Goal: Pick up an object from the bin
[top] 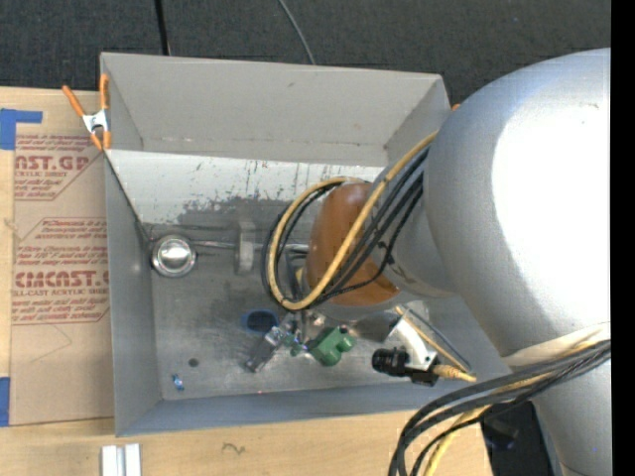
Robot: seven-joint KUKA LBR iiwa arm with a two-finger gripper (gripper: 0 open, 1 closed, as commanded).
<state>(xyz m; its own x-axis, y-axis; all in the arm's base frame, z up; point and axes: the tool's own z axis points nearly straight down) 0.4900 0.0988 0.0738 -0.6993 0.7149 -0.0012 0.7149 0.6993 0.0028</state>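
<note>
My gripper [285, 337] reaches down below the orange cover to the bin floor at the front middle. A small dark blue disc [260, 320] lies just to its left. A green plastic block [333, 346] lies right against its right side. A thin grey piece [258, 361] pokes out beneath it toward the front left. I cannot make out whether anything is held.
A shiny silver round cap [174, 256] rests at the bin's left side, with a pale grey cylinder [245, 247] to its right. A black-and-white object with a yellow end [405, 358] lies at the front right. A tiny blue bit [178, 382] sits in the front left corner.
</note>
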